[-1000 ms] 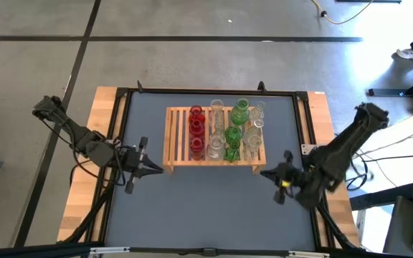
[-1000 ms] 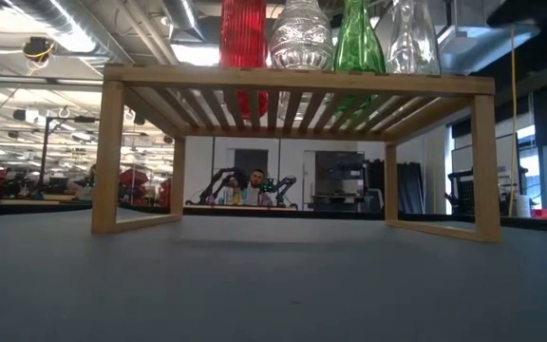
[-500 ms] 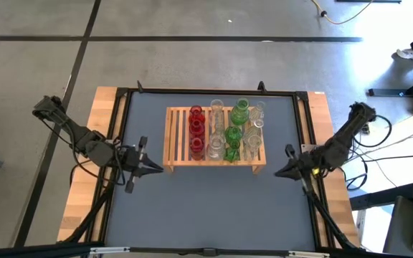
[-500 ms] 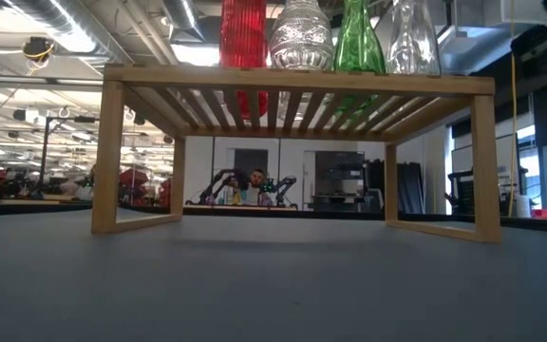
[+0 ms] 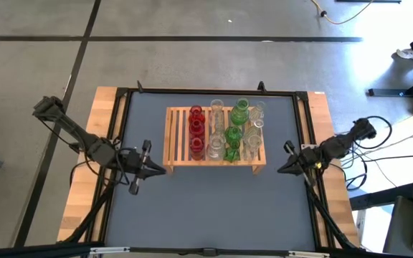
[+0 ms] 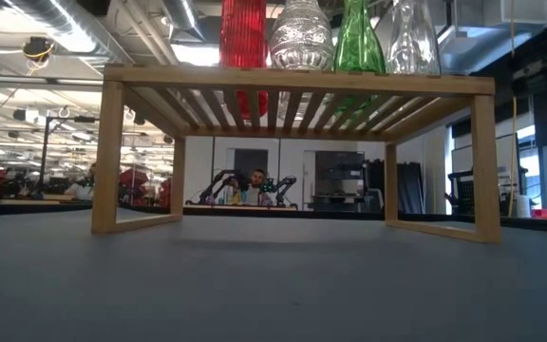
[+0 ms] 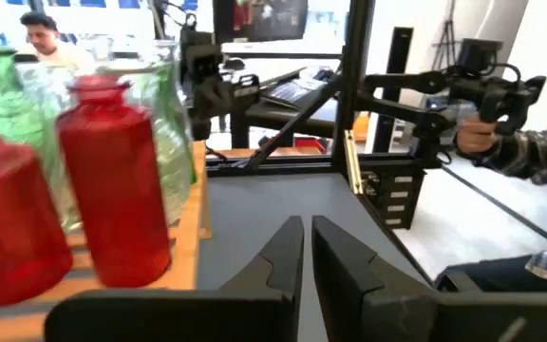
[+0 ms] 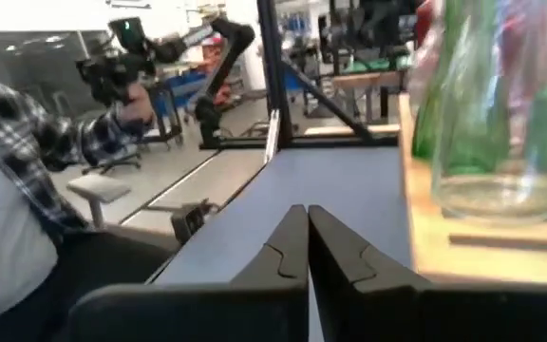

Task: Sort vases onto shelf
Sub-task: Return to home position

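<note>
Treat as the return-to-home step. Judge the sorting finished, with no glass seen off the shelf. For the next move, expect no grasp: fold each arm to its rest pose, keeping clear of the shelf legs and the glass.

Locate the desk (image 5: pixel 206 215) under both arms. Find the shelf (image 5: pixel 176 140) at its middle, toward the far edge, standing level on its legs.

Note the left arm reaching in low from the desk's left side, stretched toward the shelf's near left corner. Note the right arm set along the right edge, elbow outside the desk frame.

Read the left end effector (image 5: pixel 160 170) as near that left corner and apart from it, fingers (image 7: pixel 283 258) nearly together with nothing between. Read the right end effector (image 5: pixel 279 170) as near the near right corner, not touching, fingers (image 8: pixel 290 242) pressed together and empty.

Find the vases (image 5: pixel 224 132) upright on the shelf in rows by colour: red nearest the left arm, then clear, green, clear.
</note>
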`<state>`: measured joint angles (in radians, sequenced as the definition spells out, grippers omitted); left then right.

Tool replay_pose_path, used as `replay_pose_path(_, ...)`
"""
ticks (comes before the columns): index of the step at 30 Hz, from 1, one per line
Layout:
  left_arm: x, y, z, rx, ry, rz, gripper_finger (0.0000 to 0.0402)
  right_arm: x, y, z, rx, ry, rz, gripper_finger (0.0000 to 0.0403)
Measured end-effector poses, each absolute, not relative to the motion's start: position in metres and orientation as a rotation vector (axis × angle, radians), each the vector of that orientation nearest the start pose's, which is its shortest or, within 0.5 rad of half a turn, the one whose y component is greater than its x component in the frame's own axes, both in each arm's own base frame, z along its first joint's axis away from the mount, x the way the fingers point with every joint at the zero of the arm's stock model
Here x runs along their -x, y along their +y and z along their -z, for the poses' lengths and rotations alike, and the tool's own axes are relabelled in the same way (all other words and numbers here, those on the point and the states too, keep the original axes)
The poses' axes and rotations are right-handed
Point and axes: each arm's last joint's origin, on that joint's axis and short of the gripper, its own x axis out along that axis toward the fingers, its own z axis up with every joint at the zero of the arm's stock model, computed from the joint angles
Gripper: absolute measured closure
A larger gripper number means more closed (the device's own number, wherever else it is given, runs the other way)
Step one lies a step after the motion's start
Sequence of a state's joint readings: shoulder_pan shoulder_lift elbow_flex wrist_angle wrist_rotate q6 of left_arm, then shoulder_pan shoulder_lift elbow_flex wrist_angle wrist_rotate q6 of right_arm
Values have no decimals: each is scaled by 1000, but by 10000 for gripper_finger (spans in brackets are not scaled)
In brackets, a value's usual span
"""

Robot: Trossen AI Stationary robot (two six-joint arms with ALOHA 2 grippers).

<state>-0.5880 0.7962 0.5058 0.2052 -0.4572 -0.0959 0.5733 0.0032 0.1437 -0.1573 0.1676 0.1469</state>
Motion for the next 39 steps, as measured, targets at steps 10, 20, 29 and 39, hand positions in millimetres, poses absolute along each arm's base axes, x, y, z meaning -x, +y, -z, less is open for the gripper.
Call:
replay_pose_path(10, -137, -66, -229, 84, -21, 56, 381, -84, 33, -187, -119, 42, -379, 403)
replay_pose_path(20, -115, -30, -189, 151, -105, 59, 381, -91, 25, -172, -150, 66, -330, 403)
replay_pose_path(29, -101, -20, -178, 133, -75, 11, 381, -92, 19, -172, -174, 64, -272, 403)
replay_pose_path(39, -94, -17, -176, 119, -73, -15, 381, -95, 19, -170, -175, 2, -267, 403)
